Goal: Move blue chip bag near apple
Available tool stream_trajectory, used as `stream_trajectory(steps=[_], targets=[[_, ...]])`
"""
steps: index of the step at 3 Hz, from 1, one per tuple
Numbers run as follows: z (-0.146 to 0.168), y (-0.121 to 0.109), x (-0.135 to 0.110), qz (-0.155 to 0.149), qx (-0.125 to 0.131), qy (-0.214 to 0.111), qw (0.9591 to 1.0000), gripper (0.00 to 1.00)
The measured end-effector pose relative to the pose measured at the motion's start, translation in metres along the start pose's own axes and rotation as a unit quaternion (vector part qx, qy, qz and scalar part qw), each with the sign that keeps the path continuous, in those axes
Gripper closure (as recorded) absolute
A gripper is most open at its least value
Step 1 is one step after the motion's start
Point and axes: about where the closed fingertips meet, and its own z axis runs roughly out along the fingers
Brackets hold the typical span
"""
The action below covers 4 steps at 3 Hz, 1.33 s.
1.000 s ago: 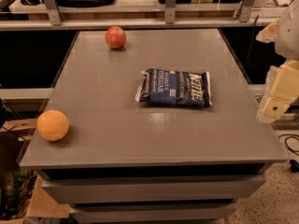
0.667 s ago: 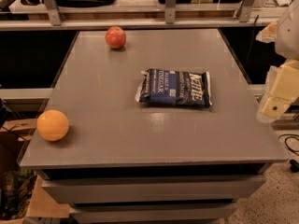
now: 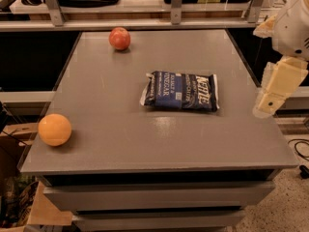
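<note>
The blue chip bag (image 3: pixel 181 91) lies flat near the middle of the grey table (image 3: pixel 145 144), its white lettering facing up. The apple (image 3: pixel 119 38), small and red, sits at the table's far left, well apart from the bag. My gripper (image 3: pixel 268 103) hangs on the cream and white arm at the right edge of the view. It is beside the table's right edge, to the right of the bag, and touches nothing.
A larger orange fruit (image 3: pixel 54 129) sits at the table's front left corner. A shelf with metal posts (image 3: pixel 176 4) runs along the back. Cardboard boxes (image 3: pixel 19 211) stand on the floor at the lower left.
My gripper has shifted slightly left toward the table's right edge. The bag, the apple and the orange fruit have not moved.
</note>
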Motion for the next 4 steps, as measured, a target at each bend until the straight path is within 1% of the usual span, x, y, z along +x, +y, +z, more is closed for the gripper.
stream_trajectory(steps=[1,2,3,4], targets=[[0.017,-0.017,-0.019,-0.028,-0.005,-0.024,0.9993,0.00],[0.037,-0.032,-0.037,-0.052,-0.017,-0.041,0.9977,0.00],[0.059,-0.046,-0.054,-0.066,-0.032,-0.056,0.9957,0.00],[0.087,-0.054,-0.069,-0.075,-0.051,-0.061,0.9940,0.00]])
